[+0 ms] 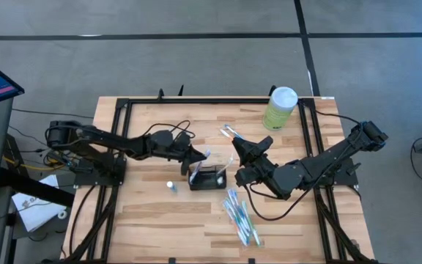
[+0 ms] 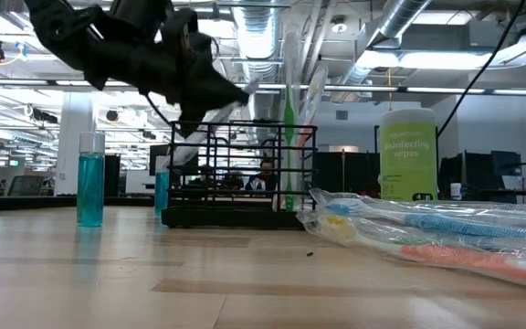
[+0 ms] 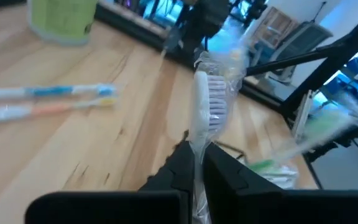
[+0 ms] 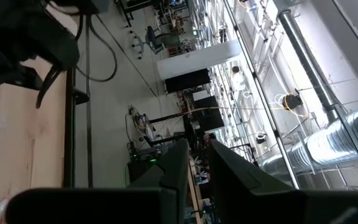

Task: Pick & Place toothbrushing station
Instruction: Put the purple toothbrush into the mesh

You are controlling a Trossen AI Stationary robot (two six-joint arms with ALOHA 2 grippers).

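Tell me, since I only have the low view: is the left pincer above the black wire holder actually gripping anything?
Observer: Yes. The left wrist view shows the left pincer shut on a wrapped toothbrush, with the bristle head sticking out past the fingertips.
Operator: Where is the right arm? I can't pick it out.
Observer: From above, the right pincer is right beside the right end of the holder.
Operator: Are there any brushes besides the packs in front of me?
Observer: Two loose toothbrushes lie on the table beyond the holder, toward the pale-green canister.
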